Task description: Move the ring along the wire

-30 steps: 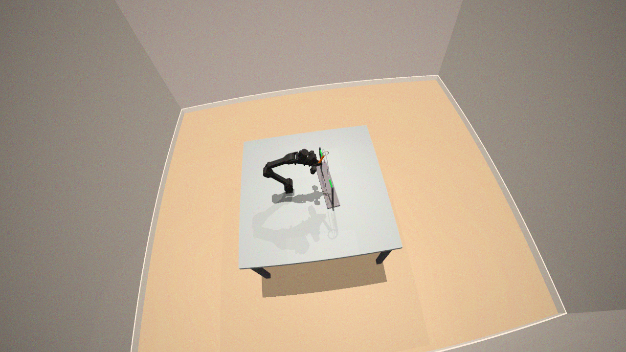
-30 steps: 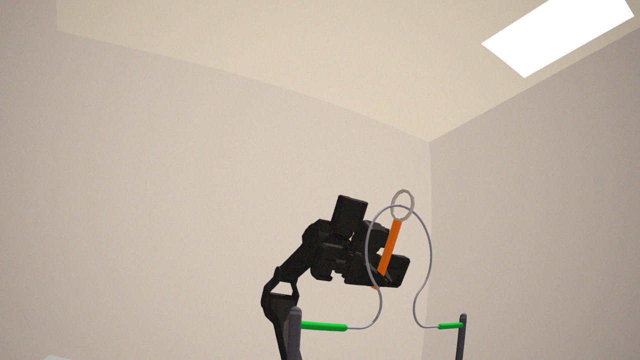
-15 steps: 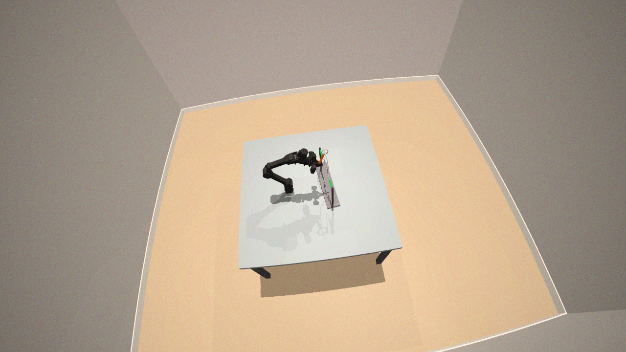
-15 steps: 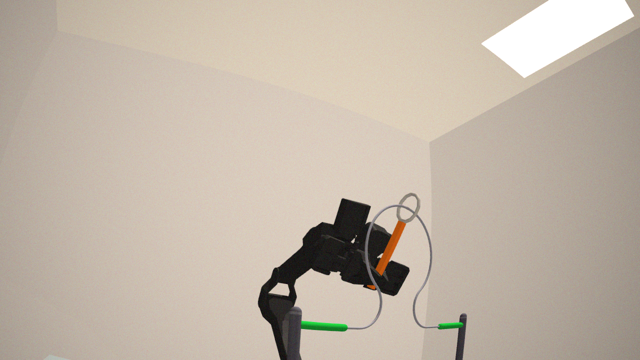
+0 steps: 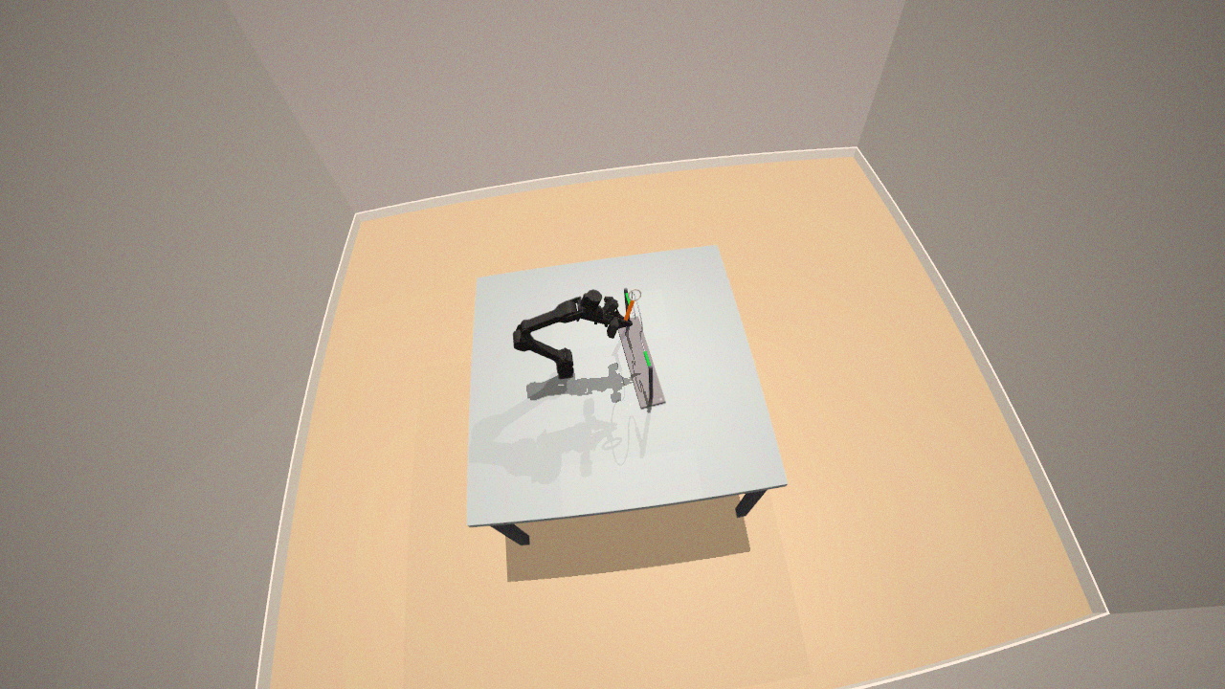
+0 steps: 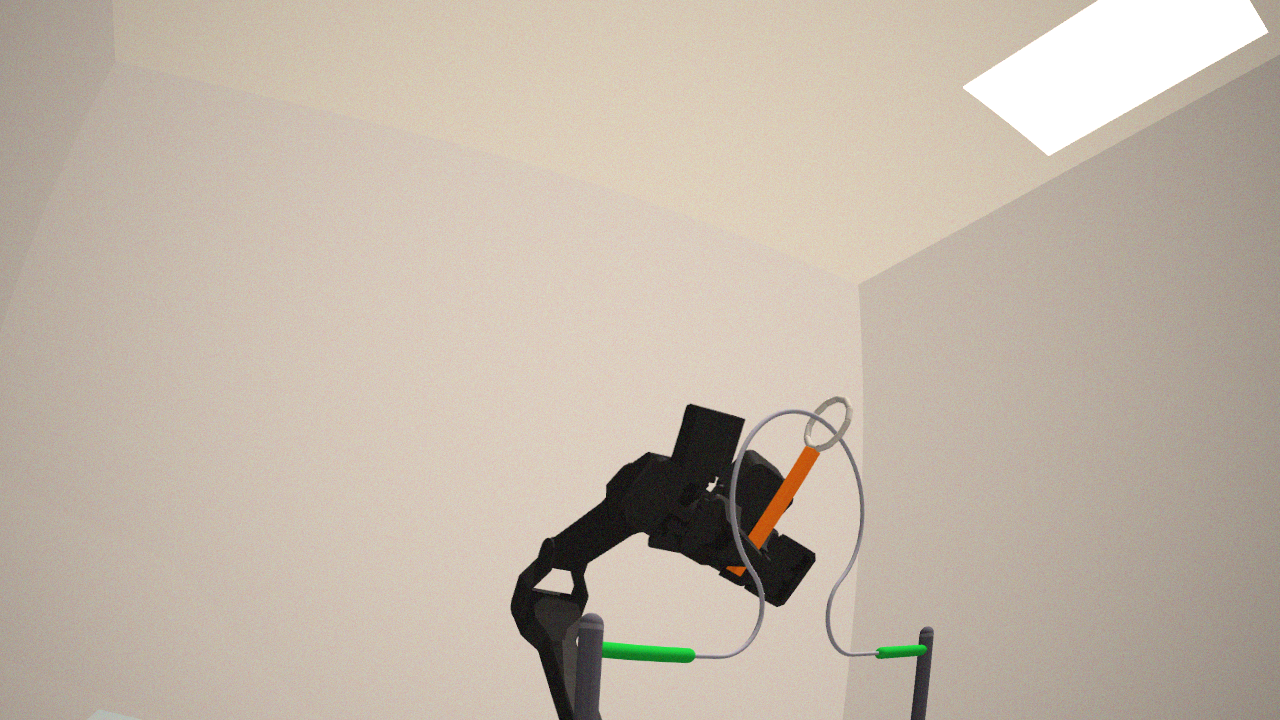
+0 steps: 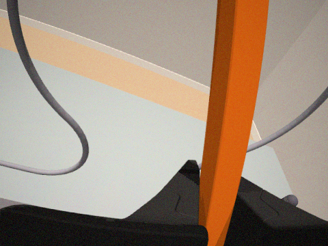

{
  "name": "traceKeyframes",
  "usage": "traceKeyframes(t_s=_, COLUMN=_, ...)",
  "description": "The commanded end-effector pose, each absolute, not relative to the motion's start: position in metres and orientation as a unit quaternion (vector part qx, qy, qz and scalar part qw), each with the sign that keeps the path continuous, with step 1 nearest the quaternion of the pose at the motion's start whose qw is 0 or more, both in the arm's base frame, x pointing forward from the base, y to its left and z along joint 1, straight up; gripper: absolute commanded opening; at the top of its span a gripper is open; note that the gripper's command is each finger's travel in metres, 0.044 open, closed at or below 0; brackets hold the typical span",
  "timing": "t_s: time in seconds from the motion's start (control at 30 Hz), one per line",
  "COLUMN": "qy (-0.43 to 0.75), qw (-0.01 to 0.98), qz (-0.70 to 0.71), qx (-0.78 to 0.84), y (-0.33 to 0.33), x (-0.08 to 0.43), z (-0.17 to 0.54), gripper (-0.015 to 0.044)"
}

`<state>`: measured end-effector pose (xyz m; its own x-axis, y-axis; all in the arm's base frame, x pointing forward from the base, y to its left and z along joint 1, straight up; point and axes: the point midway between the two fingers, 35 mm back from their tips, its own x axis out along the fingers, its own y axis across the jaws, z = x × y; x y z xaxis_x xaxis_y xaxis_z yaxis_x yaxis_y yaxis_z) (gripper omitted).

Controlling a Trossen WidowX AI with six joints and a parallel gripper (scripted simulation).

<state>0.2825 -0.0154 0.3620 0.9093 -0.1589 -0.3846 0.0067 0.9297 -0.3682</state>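
The tool (image 5: 628, 322) (image 6: 756, 553) (image 7: 199, 169) is closed on the lower part of the orange handle (image 5: 629, 310) (image 6: 785, 497) (image 7: 236, 102), which slants up and away from it. Beyond the handle's upper end, above the tool, is the ring (image 5: 634, 289) (image 6: 809, 440), at the upper bend of the grey wire (image 6: 861, 510) (image 7: 82, 137); whether they touch I cannot tell. Lower than the tool, in the exterior view, two green parts (image 6: 648, 652) (image 6: 900, 651) adjoin two posts (image 6: 588, 667) (image 6: 922, 676), one on either side. Farther below is the table (image 5: 701, 428) (image 7: 137, 137).

Matte black, blocky, angular arm (image 5: 561, 313) (image 6: 595, 528)
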Motion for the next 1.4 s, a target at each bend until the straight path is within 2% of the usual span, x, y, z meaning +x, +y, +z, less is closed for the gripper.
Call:
traceKeyframes(t_s=0.0, qy=0.205, qw=0.956, qz=-0.049, qx=-0.205, y=-0.017, x=0.282, z=0.361, gripper=-0.015)
traceKeyframes(t_s=1.37, qy=0.155, qw=0.878, qz=-0.109, qx=-0.44, y=-0.031, x=0.284, z=0.371, gripper=-0.015)
